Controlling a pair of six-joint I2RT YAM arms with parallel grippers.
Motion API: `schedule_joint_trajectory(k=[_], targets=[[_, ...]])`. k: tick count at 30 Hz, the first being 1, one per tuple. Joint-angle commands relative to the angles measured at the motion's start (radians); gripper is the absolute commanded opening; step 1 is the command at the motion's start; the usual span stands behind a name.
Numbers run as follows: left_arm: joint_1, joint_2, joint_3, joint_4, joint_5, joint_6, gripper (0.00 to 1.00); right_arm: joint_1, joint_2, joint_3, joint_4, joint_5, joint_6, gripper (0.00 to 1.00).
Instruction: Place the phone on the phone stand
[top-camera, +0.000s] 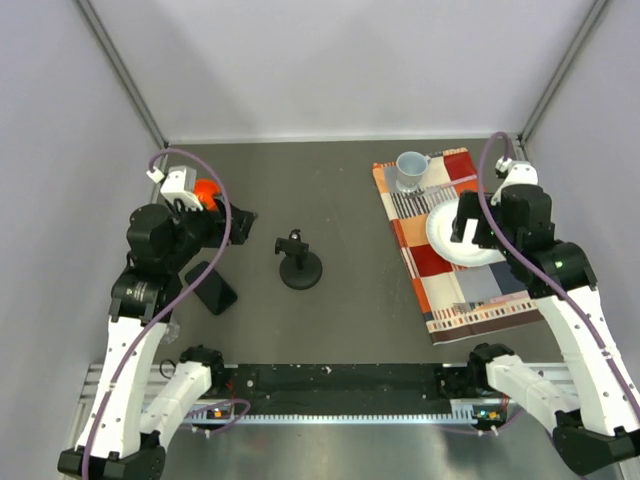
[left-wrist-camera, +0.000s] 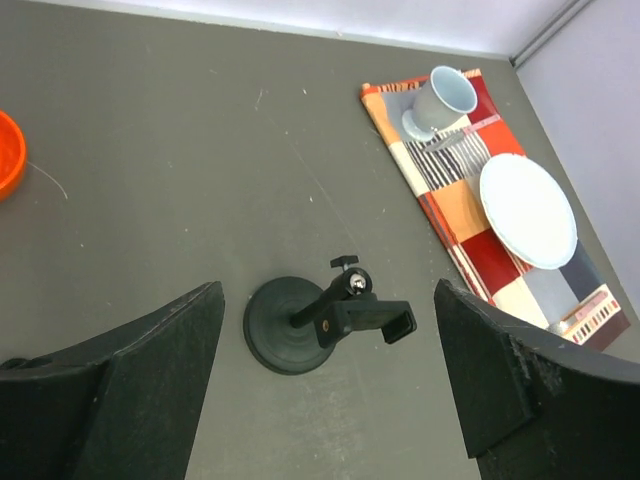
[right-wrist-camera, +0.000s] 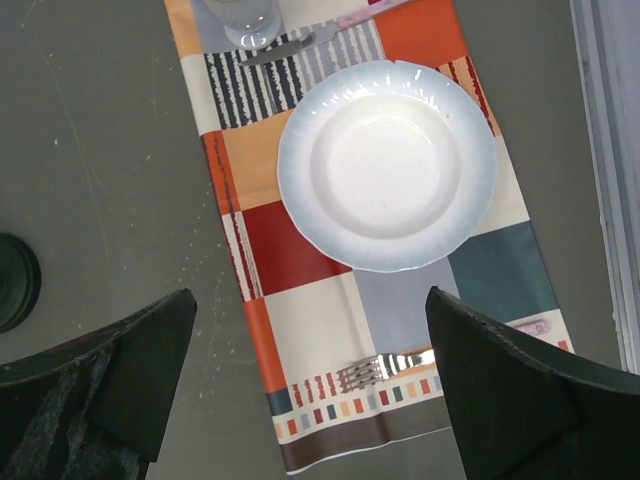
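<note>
The black phone (top-camera: 212, 287) lies flat on the table at the left, partly under my left arm. The phone stand (top-camera: 299, 264) stands mid-table with a round disc base, post and empty cradle; the left wrist view shows it (left-wrist-camera: 325, 318) ahead between my fingers. My left gripper (top-camera: 237, 219) is open and empty, above the table left of the stand and beyond the phone. My right gripper (top-camera: 468, 221) is open and empty above the white plate (top-camera: 462, 236). The phone is out of both wrist views.
A patchwork placemat (top-camera: 452, 270) at the right carries the plate, a white cup (top-camera: 410, 169) and a fork (right-wrist-camera: 395, 367). An orange object (top-camera: 205, 192) sits by the left arm; its edge shows in the left wrist view (left-wrist-camera: 8, 150). Grey walls enclose the table.
</note>
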Motion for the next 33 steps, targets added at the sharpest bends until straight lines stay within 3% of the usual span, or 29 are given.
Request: schedule_joint_trajectory(k=[1,2,4,7,8,11,13,15,17,23,27,33], targets=[[0.001,0.017,-0.031,-0.022,0.065,0.048,0.9,0.003,-0.019,0.006,0.024,-0.058,-0.004,0.99],[-0.001,0.025,-0.04,-0.025,0.145,0.062,0.91,0.009,-0.016,0.012,0.026,-0.122,-0.01,0.99],[-0.007,0.06,-0.056,-0.046,0.175,0.074,0.92,0.044,0.01,0.007,0.062,-0.197,-0.017,0.99],[-0.04,0.1,-0.073,-0.082,0.168,0.091,0.93,0.242,0.099,0.01,0.11,-0.178,0.015,0.99],[-0.065,0.1,-0.086,-0.082,0.145,0.093,0.93,0.381,0.126,0.01,0.133,-0.109,0.034,0.99],[-0.147,0.08,-0.108,-0.083,0.07,0.077,0.89,0.553,0.223,-0.008,0.263,-0.035,0.106,0.99],[-0.216,0.05,-0.115,-0.082,-0.057,0.082,0.82,0.684,0.272,-0.04,0.352,-0.004,0.167,0.99],[-0.338,0.007,-0.137,-0.082,-0.209,0.091,0.82,0.771,0.298,-0.072,0.507,0.022,0.207,0.99],[-0.402,-0.024,-0.169,-0.08,-0.317,0.074,0.78,0.804,0.338,-0.114,0.634,0.02,0.261,0.95],[-0.407,-0.15,-0.255,-0.028,-0.42,-0.01,0.75,0.833,0.433,-0.148,0.842,-0.035,0.286,0.8],[-0.407,-0.222,-0.309,0.038,-0.438,-0.07,0.75,0.848,0.554,-0.054,0.819,0.003,0.27,0.79],[-0.407,-0.208,-0.312,0.053,-0.412,-0.072,0.74,0.85,0.678,0.064,0.79,0.092,0.234,0.72]])
